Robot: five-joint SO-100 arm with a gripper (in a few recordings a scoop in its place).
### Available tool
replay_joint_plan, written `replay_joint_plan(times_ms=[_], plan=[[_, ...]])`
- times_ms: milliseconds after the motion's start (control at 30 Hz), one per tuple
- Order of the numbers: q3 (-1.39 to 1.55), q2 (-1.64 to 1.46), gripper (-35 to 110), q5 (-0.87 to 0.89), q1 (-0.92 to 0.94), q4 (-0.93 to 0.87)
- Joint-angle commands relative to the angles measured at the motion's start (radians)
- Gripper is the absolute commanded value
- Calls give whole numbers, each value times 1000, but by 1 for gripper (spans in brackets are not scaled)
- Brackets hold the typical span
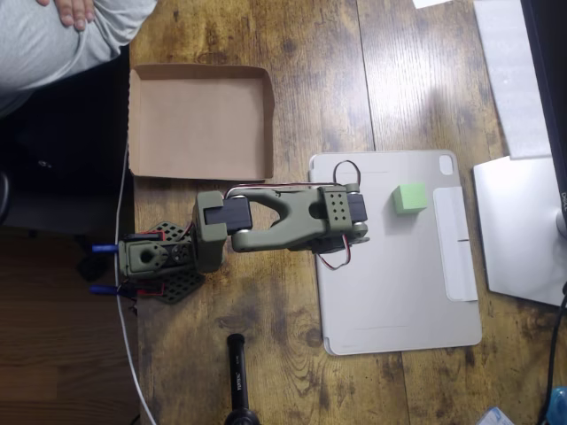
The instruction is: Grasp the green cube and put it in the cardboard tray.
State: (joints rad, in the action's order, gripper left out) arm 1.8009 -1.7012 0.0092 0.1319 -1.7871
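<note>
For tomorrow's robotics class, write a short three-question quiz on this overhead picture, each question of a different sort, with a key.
1. True or false: the green cube lies inside the cardboard tray.
2. What does the cube rest on? A) bare wood B) a light-grey tablet cover C) the tray
3. Fill in: in the overhead view, the tray sits to the ___ of the cube.

Key: 1 false; 2 B; 3 left.

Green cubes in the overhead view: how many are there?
1. The green cube sits on the light-grey tablet cover, right of the arm and outside the cardboard tray. No others visible.
</note>
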Motion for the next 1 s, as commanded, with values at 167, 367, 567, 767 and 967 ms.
replay_joint_plan(times_ms=[167, 367, 567, 767, 967], plan=[[18, -87, 0, 29, -35, -14], [18, -87, 0, 29, -35, -14], [18, -91, 0, 29, -35, -14], [-15, -81, 0, 26, -14, -12], [-28, -64, 0, 31, -9, -12]])
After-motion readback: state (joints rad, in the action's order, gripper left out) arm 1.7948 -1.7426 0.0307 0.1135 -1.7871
